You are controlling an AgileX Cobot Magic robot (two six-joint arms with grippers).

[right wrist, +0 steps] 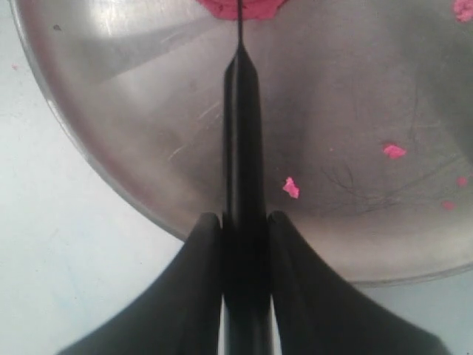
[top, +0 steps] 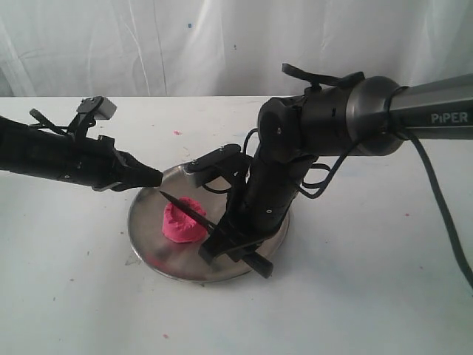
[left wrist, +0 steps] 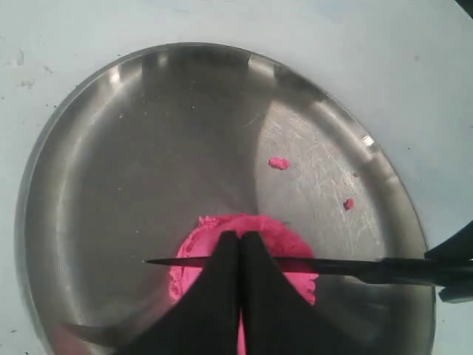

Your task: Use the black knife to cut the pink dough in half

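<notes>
The pink dough point(top: 182, 224) is one mound on the left part of the steel plate point(top: 273, 235). My right gripper point(top: 222, 238) is shut on the handle of the black knife point(top: 185, 207), whose blade points left across the top of the dough. In the right wrist view the fingers point(right wrist: 207, 244) clamp the knife point(right wrist: 244, 133), and the dough point(right wrist: 255, 7) shows at the blade's tip. My left gripper point(top: 154, 177) hovers shut and empty over the plate's left rim. Its fingers point(left wrist: 222, 274) cover the dough's point(left wrist: 194, 248) middle, with the knife point(left wrist: 340, 268) lying across it. Whether the blade touches the dough is unclear.
Small pink crumbs lie on the plate point(left wrist: 111, 185), among them a crumb point(left wrist: 278, 163) and another crumb point(right wrist: 291, 187). The plate rests on a white table point(top: 369, 296) with a few pink specks point(top: 177, 133). A white curtain hangs behind.
</notes>
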